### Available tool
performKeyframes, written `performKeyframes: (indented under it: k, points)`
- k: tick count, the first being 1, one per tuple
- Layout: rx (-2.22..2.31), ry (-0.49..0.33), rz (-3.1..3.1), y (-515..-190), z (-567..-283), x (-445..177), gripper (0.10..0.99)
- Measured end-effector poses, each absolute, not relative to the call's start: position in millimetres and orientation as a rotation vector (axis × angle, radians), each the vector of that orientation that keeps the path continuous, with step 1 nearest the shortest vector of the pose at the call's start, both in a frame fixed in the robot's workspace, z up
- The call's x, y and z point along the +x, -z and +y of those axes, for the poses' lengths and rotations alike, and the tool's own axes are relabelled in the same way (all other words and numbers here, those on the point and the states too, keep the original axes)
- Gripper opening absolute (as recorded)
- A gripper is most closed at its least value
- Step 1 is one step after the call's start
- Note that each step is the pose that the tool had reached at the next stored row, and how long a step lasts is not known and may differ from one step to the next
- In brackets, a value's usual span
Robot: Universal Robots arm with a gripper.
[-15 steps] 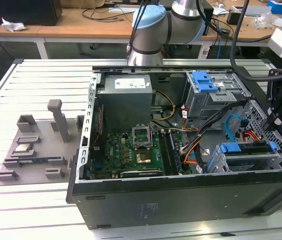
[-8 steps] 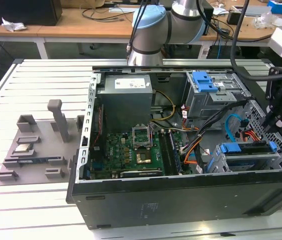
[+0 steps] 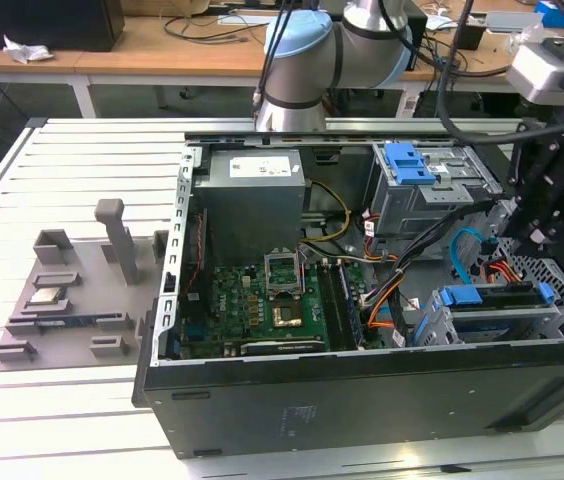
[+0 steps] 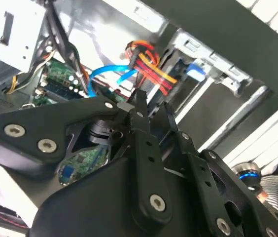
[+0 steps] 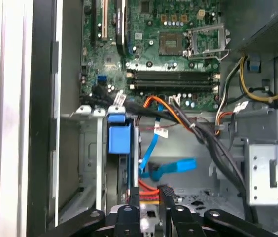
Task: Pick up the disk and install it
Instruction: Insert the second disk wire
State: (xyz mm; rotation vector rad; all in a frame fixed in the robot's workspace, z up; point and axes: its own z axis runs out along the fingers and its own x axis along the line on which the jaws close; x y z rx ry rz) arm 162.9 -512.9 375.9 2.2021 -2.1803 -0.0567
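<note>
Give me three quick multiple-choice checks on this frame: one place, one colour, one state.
1. The claw is nearest to:
A. the processor socket
B. the drive cage
C. the grey fixture outside the case

2. The plastic bracket on top of the upper cage is:
A. red
B. green
C. blue

3. The computer case is:
A. open, its inside exposed
B. closed by a side panel
C. standing upright

Answers:
1 B: the first wrist view shows the claw close beside the drive cage.
2 C: the bracket is blue in the exterior view.
3 A: the case lies on its side, with its boards and cables showing.
</note>
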Motion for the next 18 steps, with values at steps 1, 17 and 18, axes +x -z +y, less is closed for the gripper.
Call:
performKeyframes:
  k: [1, 17, 18]
  points:
    - [2.202, 0.057, -2.18, -375.8, -512.8, 159.2, 0.302]
    - [2.205, 0.048, -2.17, -368.6, -530.2, 145.7, 0.161]
    - [2.205, 0.048, -2.169, -367.2, -531.7, 146.4, 0.161]
